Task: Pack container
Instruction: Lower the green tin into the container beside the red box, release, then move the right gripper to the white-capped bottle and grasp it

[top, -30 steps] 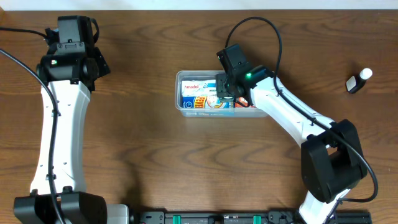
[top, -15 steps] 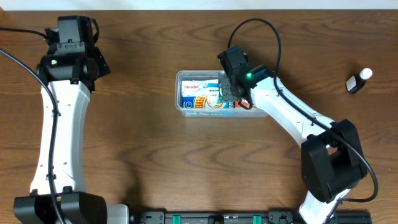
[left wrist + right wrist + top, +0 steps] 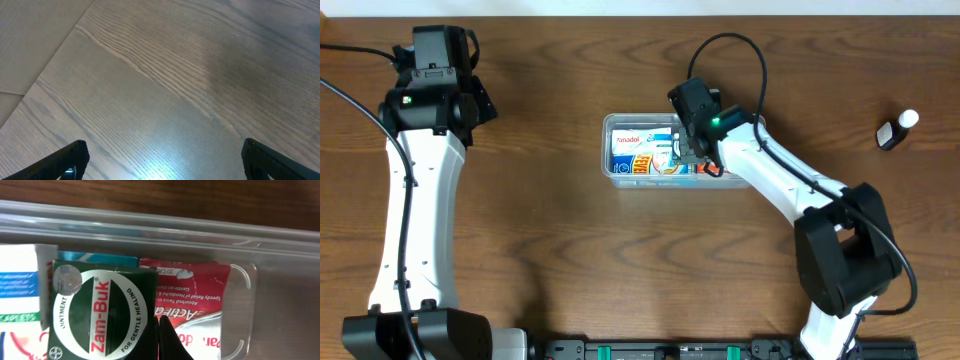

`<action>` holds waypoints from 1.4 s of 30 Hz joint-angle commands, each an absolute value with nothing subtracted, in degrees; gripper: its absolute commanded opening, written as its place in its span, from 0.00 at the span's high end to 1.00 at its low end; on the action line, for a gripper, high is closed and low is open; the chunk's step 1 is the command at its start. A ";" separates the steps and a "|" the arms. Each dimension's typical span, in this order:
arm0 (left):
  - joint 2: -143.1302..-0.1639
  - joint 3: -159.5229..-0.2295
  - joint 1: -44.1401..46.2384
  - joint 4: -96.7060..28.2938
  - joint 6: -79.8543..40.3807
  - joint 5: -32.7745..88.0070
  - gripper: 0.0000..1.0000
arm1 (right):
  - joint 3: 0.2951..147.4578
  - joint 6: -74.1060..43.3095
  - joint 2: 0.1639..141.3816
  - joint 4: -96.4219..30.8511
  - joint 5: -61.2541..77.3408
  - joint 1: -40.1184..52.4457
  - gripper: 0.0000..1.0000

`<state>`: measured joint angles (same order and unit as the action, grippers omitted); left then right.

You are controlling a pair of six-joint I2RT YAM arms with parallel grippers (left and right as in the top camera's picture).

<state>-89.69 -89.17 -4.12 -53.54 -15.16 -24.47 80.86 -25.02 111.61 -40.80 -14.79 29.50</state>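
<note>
Container (image 3: 607, 150) sits mid-table, nearer far edge, boxes (image 3: 640, 150) laid flat to fit. Right gripper (image 3: 167, 339) is inside, closed tight on nothing, prob. nudging green box (image 3: 100, 315) snug. Left gripper (image 3: 165, 161) is wide open, empty, idle by far-left corner.

"Zam-Buk" green box (image 3: 100, 312), "Panadol" white box (image 3: 627, 141)

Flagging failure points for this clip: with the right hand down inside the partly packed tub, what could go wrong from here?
1. The shut right hand sits low between the Zam-Buk box and the red headache-relief box; pulling out could drag one up or tilt it.
2. The container has free space at its right end, so the small white-capped bottle out on the table may not sit snugly there.
</note>
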 commanded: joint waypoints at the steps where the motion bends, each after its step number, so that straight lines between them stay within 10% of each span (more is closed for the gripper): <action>1: -89.49 -89.58 -4.32 -53.56 -15.07 -25.78 0.02 | 80.77 -26.13 113.40 -40.56 -14.74 28.77 0.99; 23: -89.47 -89.60 -4.32 -53.56 -15.07 -25.78 0.02 | 87.02 -20.67 102.89 -46.48 -11.99 23.05 0.97; 37: -89.47 -89.60 -4.32 -53.56 -15.09 -25.78 0.02 | 92.38 -11.90 85.60 -53.04 -11.73 -9.98 0.87; 42: -89.47 -89.58 -4.32 -53.56 -15.07 -25.78 0.02 | 91.11 -11.44 89.71 -52.84 -11.75 -20.47 0.50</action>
<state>-89.69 -89.17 -4.12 -53.54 -15.18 -24.47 92.47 -12.91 86.94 -52.75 -11.99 -16.91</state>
